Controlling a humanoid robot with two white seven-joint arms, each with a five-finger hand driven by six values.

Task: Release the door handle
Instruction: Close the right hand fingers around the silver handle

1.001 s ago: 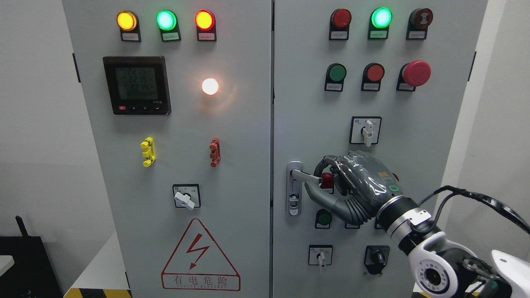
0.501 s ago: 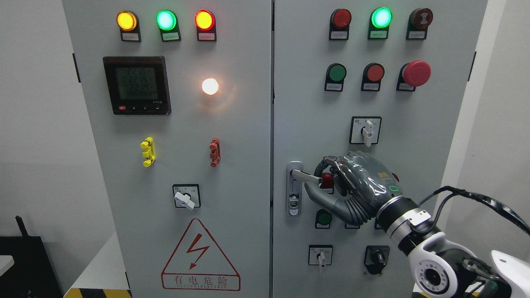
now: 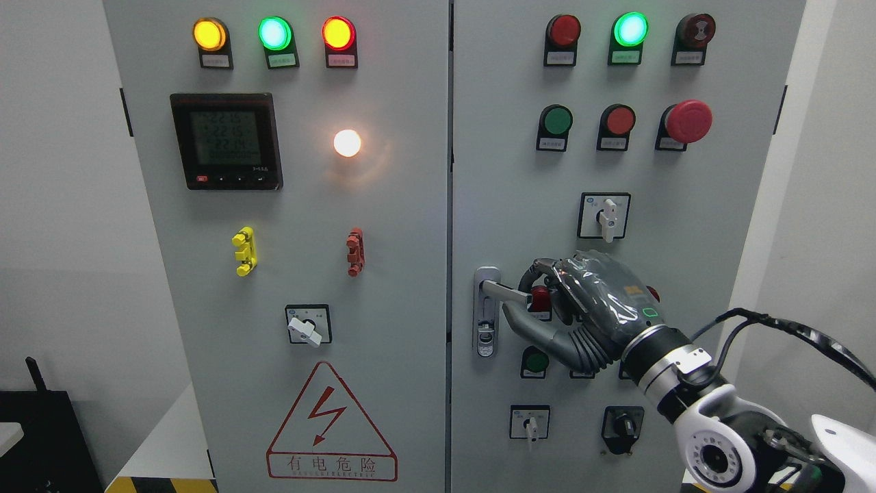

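A silver lever door handle (image 3: 501,289) sticks out to the right from its escutcheon (image 3: 486,322) on the left edge of the right cabinet door (image 3: 506,178). My right hand (image 3: 527,296), dark grey, reaches in from the lower right. Its fingers (image 3: 540,268) curl over the outer end of the lever and the thumb (image 3: 523,325) lies under it, so the hand is shut on the handle. The lever's tip is in view between the fingers and thumb. Both cabinet doors look closed. My left arm is out of view.
Around my hand the right door carries push buttons, a rotary switch (image 3: 604,216) and a red emergency stop (image 3: 688,121). The left door (image 3: 301,205) has a meter (image 3: 226,141), indicator lamps and a high-voltage warning sign (image 3: 331,424). A black cable (image 3: 787,329) loops off my right forearm.
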